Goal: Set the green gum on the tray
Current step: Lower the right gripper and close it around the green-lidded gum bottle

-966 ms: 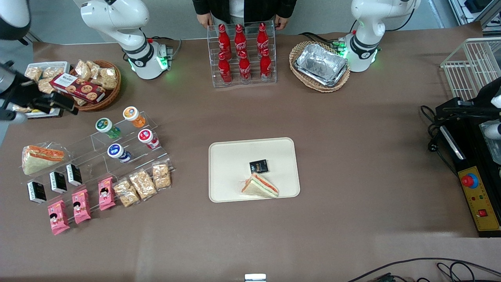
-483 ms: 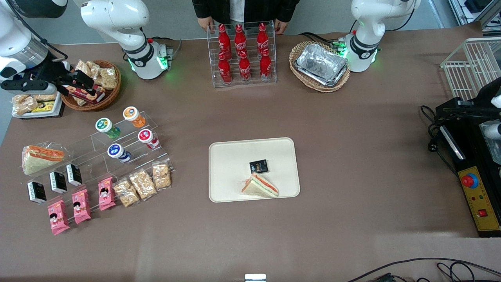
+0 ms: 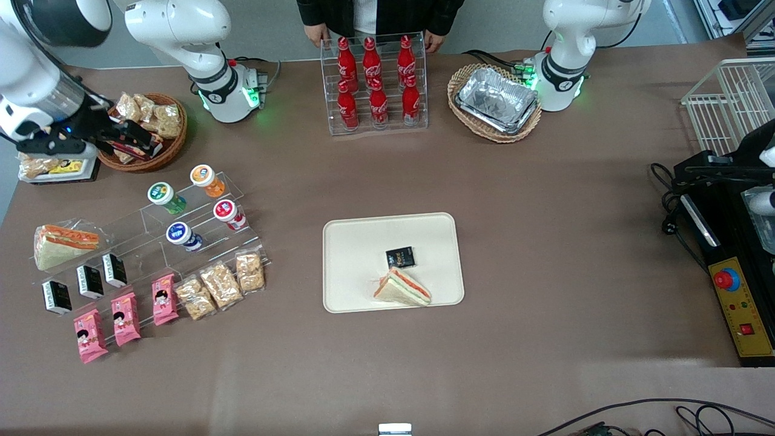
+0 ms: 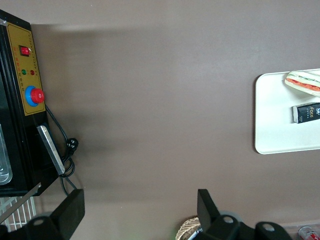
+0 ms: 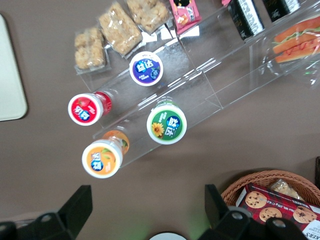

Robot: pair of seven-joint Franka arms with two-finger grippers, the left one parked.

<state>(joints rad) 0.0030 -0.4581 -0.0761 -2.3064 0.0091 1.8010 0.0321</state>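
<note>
The green gum stands on the top step of a clear acrylic shelf, beside an orange-bodied bottle. In the right wrist view the green gum shows its white lid with the green-and-blue label. My right gripper hangs open and empty above the table beside a wicker basket of snacks, farther from the front camera than the gum. Its fingers stand wide apart, with only bare table between them. The cream tray lies mid-table holding a sandwich and a small black packet.
Red-lidded and blue-lidded bottles stand on the lower step. Snack packs, black boxes and a wrapped sandwich fill the shelf. The cookie basket, a cola rack and a foil tray in a basket line the table's back.
My right arm has swung in from the table's end to above the table beside the wicker basket, closer to the shelf of bottles. Nothing else has moved.
</note>
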